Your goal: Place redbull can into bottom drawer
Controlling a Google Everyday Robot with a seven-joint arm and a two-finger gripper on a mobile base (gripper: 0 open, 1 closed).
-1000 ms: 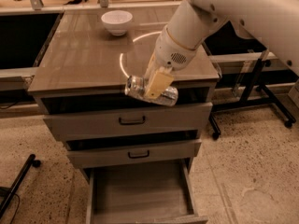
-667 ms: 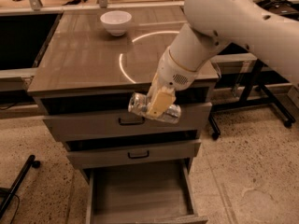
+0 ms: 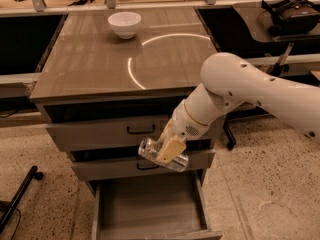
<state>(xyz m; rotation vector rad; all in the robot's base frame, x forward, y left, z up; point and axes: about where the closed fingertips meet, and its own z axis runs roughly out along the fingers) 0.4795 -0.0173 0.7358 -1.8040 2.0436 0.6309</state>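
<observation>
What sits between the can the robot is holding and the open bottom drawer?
Nothing, in the camera view. The gripper holds the redbull can in open air above the bottom drawer, and the stretch between them is bare.

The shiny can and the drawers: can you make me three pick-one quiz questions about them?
1. Where is the slim silvery redbull can?
A. Lying inside a drawer
B. In the air in front of the middle drawer, above the deep wooden bottom drawer
C. On the floor

2. How many drawers does the grey-brown wooden cabinet have?
A. One
B. Five
C. Three

3. What state is the bottom drawer in?
A. Pulled open
B. Pushed shut
C. Taken right out

Answers:
1 B: the robot's two-finger gripper holds the can across its middle in front of the cabinet.
2 C: there is the top drawer, the middle one and the bottom one.
3 A: its bare wooden floor shows.
</observation>
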